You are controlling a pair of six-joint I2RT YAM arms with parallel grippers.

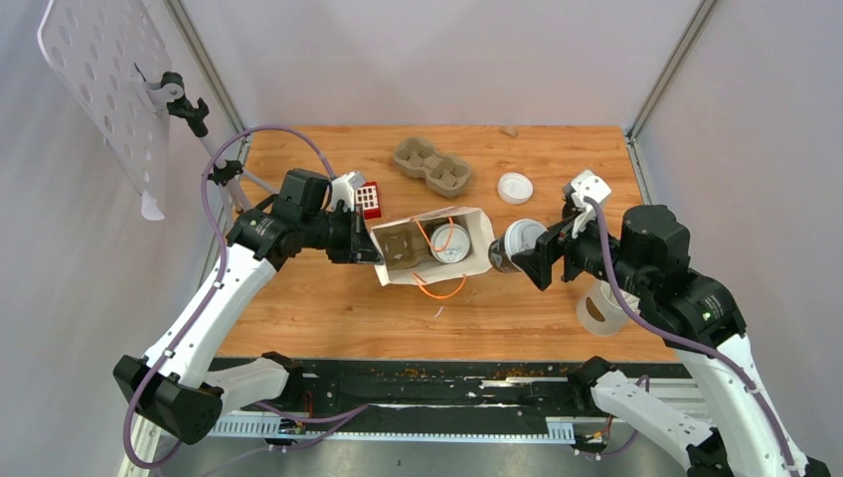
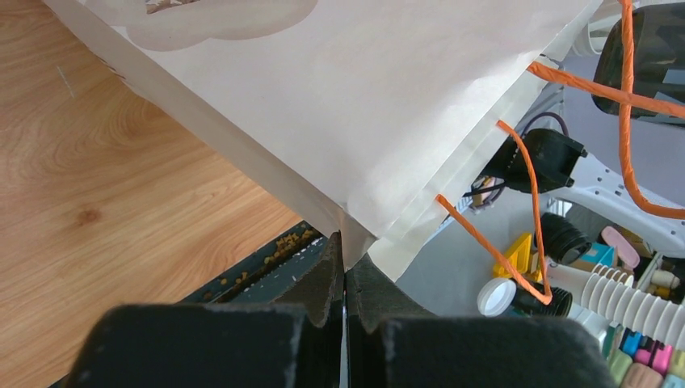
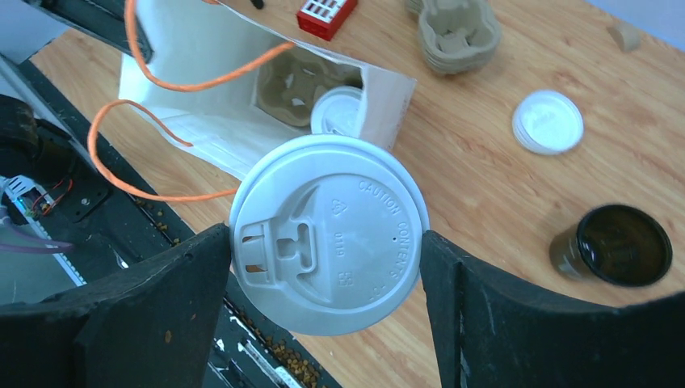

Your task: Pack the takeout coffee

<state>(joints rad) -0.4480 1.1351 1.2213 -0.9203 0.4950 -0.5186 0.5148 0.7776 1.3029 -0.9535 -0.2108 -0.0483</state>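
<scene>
— What do we have on the left?

— Our left hand (image 1: pixel 372 252) is pressed together on the left edge of the white bag (image 1: pixel 475 231), with the paper pinched between its fingers. Just behind it, a red box (image 1: pixel 370 200) sits on the surface (image 1: pixel 328 318).

— And the bag itself?

— We see it open, its mouth facing the overhead camera, and orange handles (image 1: pixel 440 290) trail out at the front. Inside on the left lies a pulp tray (image 1: pixel 402 250). To its right stands the first cup (image 1: pixel 449 242), white lid up. We cannot tell whether that cup sits in the tray or beside it.

— Anything behind the bag?

— Spare trays (image 1: pixel 430 165) are stacked near the back of the surface, well apart from the bag.

— Then the right side?

— Our right hand (image 3: pixel 327 259) is clamped on the second cup (image 1: pixel 515 244), one finger on each side of it. The cup is off the surface, just beside the bag's right wall, and its lid is turned toward the wrist camera. We cannot tell whether it touches the paper.

— And further right?

— A loose lid (image 1: pixel 515 188) lies flat on the wood behind that hand. In the right wrist view we also see an open cup (image 3: pixel 614 245), dark and lidless, standing upright near the loose lid but apart from it.
</scene>
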